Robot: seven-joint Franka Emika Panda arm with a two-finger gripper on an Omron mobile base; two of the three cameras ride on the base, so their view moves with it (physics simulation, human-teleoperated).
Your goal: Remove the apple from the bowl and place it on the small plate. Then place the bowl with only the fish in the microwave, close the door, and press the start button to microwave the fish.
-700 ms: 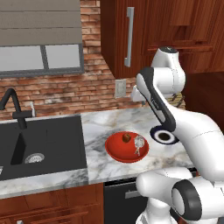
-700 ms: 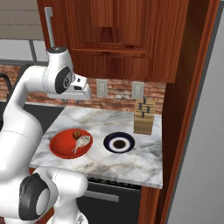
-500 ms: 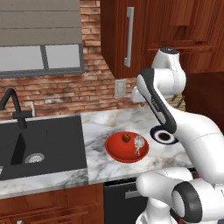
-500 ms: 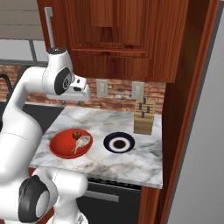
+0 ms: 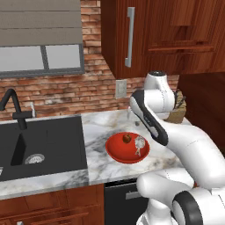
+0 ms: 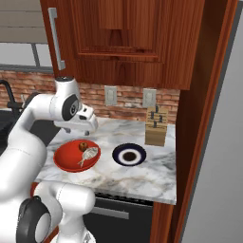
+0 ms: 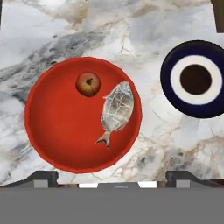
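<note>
Left base view: a brick-backed kitchen with a marble bench (image 5: pixel 105 127) and a black sink (image 5: pixel 39 145) at left. The bowl (image 5: pixel 127 147) sits mid-frame, the apple (image 5: pixel 126 138) and the fish (image 5: pixel 139 144) inside. The arm has moved down toward the bowl over the last instants, but removal has not begun.

Right base view: the small plate (image 6: pixel 129 154) lies bare, just right of the bowl (image 6: pixel 76 155); the gripper (image 6: pixel 89 124) hangs above.

Hand view: the apple (image 7: pixel 88 84) sits upper centre of the bowl (image 7: pixel 61 127), the fish (image 7: pixel 116 110) just beside it. The gripper is spread wide, grasping nothing.
</note>
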